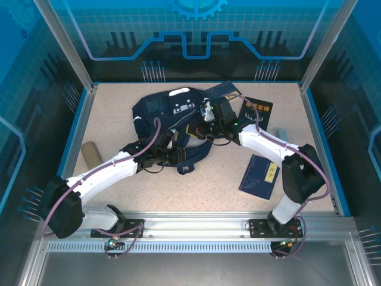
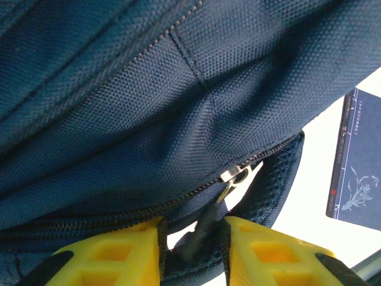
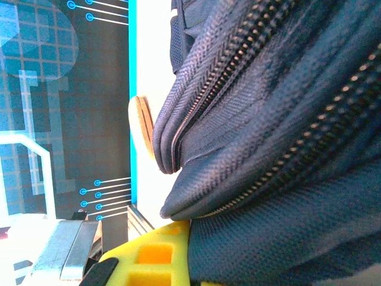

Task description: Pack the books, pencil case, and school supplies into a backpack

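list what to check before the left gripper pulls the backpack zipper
1. Zipper pull sits between the left gripper fingers: ok.
2. Left jaws clamped on the pull: not ok, a gap shows beside it.
3. Zipper open for packing: not ok, teeth look closed along the slider.
4. Right gripper bracing the backpack: cannot tell; it is shut with fabric over one finger, but a pinch isn't visible.
5. Items within reach: ok; black book, navy book with yellow label and pencil case lie on the table.
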Robot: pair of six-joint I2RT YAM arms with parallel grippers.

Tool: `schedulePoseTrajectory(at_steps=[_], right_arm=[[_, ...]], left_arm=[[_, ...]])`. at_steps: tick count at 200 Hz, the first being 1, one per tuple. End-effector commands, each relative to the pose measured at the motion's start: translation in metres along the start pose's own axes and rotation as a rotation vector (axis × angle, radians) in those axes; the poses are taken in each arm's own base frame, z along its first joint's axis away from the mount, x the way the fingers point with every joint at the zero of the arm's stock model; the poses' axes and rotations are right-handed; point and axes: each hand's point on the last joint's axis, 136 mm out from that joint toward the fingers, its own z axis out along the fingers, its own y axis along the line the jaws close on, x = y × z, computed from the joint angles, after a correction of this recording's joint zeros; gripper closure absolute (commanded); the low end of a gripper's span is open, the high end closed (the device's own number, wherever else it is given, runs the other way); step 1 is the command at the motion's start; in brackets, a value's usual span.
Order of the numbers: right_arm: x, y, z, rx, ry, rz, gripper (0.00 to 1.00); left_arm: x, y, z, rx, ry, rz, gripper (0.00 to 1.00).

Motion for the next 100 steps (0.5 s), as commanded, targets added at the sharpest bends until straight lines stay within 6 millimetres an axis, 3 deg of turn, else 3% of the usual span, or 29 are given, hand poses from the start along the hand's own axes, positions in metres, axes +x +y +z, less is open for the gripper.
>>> schedulePoseTrajectory(at_steps=[1, 65, 100], right_arm=[[0.003, 0.027, -0.003, -0.080, 0.003, -0.044, 0.99], [-0.005, 0.004, -0.019, 0.033, -0.065, -0.052, 1.00], [-0.007, -0.003, -0.025, 0.066, -0.082, -0.053, 1.00]], left_arm=[[-0.015, -0.010, 0.000, 0.018, -0.041, -0.027, 0.73], [-0.010, 0.016, -0.013, -0.108, -0.044, 0.016, 1.00], [-0.008, 0.034, -0.028, -0.151, -0.068, 0.014, 1.00]])
